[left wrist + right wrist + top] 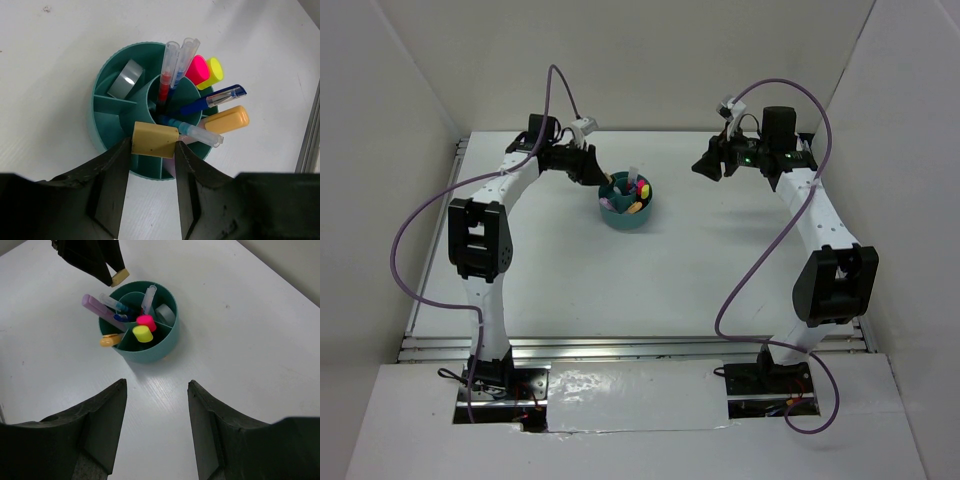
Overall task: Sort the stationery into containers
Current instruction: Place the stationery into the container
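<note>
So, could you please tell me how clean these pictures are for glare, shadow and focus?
Top view: even light, with glare on the shiny strip low in the frame. Left wrist view: the teal organizer and tan eraser are sharp, the dark jaws gripping it are soft-edged, and there is a glint on the ring. Right wrist view: sharp centre, near jaws dark and featureless.

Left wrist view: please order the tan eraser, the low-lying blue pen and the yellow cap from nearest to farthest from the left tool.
1. The tan eraser, held in the left tool.
2. The low-lying blue pen, just right of it.
3. The yellow cap, far right of the organizer.
</note>
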You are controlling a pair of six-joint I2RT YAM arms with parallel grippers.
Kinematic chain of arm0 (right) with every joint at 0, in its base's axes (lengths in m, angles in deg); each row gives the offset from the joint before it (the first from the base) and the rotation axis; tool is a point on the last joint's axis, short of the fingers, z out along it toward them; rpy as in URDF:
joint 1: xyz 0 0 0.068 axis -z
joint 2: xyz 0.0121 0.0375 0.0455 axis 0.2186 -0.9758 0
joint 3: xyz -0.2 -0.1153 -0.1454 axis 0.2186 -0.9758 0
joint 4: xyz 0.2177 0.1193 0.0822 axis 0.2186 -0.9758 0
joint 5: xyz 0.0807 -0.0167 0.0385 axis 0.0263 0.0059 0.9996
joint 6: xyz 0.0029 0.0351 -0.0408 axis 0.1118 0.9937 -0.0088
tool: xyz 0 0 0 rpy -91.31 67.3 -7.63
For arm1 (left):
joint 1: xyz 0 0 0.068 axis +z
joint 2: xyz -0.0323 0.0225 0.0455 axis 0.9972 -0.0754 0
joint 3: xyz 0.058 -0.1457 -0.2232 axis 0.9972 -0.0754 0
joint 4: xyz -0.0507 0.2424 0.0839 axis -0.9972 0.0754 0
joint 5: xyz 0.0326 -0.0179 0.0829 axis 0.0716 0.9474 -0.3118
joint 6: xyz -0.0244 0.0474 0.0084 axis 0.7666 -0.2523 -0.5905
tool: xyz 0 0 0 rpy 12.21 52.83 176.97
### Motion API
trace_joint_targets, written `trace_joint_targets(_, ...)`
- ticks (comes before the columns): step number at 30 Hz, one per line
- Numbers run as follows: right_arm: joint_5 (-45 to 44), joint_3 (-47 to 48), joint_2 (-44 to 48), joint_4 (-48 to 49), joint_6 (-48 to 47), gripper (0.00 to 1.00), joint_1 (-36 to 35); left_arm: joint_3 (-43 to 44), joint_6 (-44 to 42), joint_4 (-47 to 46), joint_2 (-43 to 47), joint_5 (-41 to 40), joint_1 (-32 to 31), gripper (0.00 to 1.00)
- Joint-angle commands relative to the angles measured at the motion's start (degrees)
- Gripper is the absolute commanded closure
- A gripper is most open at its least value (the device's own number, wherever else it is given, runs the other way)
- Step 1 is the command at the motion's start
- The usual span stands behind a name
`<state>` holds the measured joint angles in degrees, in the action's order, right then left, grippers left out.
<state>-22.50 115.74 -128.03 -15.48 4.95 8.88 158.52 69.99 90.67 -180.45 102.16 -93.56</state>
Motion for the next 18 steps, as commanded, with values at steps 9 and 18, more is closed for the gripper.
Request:
trace_joint_targets(9,0.16,-0.91,3.03,-0.22,-0.4,0.41,0.14,0.07,-3.62,2.64,-1.21,-0.49,-0.29,0.34)
trace_joint_targets(18,-0.63,-0.12,2.76,1.44,1.35,0.41,-0.03,0.16,-0.31,-0.15,3.96,-0.4,-0.3,0.03)
